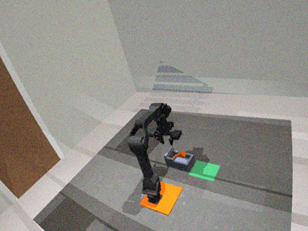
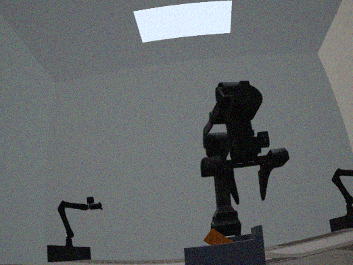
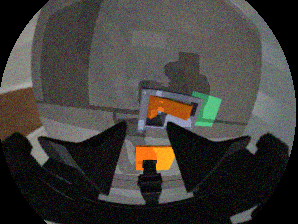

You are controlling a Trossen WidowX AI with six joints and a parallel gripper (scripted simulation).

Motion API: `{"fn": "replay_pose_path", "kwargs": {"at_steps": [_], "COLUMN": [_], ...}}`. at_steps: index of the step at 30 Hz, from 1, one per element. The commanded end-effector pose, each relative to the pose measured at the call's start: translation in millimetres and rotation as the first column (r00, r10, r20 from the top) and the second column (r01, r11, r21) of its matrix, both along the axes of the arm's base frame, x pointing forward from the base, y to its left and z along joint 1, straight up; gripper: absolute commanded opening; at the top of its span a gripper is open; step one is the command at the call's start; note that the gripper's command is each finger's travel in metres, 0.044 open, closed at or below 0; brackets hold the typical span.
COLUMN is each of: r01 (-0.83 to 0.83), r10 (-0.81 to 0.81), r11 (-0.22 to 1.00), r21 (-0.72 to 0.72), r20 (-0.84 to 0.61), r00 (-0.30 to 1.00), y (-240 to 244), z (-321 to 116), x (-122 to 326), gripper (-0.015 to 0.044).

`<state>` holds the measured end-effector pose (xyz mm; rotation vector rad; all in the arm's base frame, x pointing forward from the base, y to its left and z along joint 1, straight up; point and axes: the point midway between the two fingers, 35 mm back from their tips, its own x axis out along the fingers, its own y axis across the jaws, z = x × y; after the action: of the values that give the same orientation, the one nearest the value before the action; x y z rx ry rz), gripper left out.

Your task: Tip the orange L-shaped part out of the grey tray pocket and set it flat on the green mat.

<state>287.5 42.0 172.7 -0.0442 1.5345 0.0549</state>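
Observation:
The orange part point(image 1: 180, 154) point(image 2: 216, 237) point(image 3: 172, 107) lies tilted in the grey tray point(image 1: 180, 165) point(image 2: 223, 255) point(image 3: 143, 112). Its L-shaped end is low in the pocket, at the left in the wrist view. Its other end, toward the mat, stands up above the tray rim in the exterior view. My gripper point(image 1: 167, 143) point(image 2: 250, 201) point(image 3: 146, 124) is open and empty, above the tray and clear of the part. The green mat point(image 1: 206, 170) point(image 3: 212, 109) lies flat beside the tray, with nothing on it.
An orange pad point(image 1: 172, 196) point(image 3: 166, 157) lies under the arm's base. A raised piece point(image 2: 257, 236) stands at one end of the tray. Two other dark arms point(image 2: 65, 218) point(image 2: 344, 193) stand in the background of the exterior view.

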Motion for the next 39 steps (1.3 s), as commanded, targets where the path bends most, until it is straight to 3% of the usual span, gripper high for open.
{"fn": "replay_pose_path", "kwargs": {"at_steps": [1, 5, 10, 17, 39], "r01": [-0.164, -0.479, -0.796, -0.993, -0.994], "r10": [0.164, 0.479, 0.796, 0.992, 0.994], "r11": [0.986, 0.877, 0.604, 0.117, 0.103], "r21": [-0.008, -0.02, -0.03, -0.032, -0.032], "r20": [0.0, -0.006, -0.018, -0.035, -0.035], "r00": [0.986, 0.878, 0.605, 0.118, 0.104], "y": [-9.6, -26.0, -46.8, -73.3, -74.1], "z": [0.5, 1.3, 2.3, 3.4, -30.0], "x": [2.0, 4.3, 5.9, 5.7, 6.7], "gripper": [0.028, 0.028, 0.028, 0.028, 0.028]}}
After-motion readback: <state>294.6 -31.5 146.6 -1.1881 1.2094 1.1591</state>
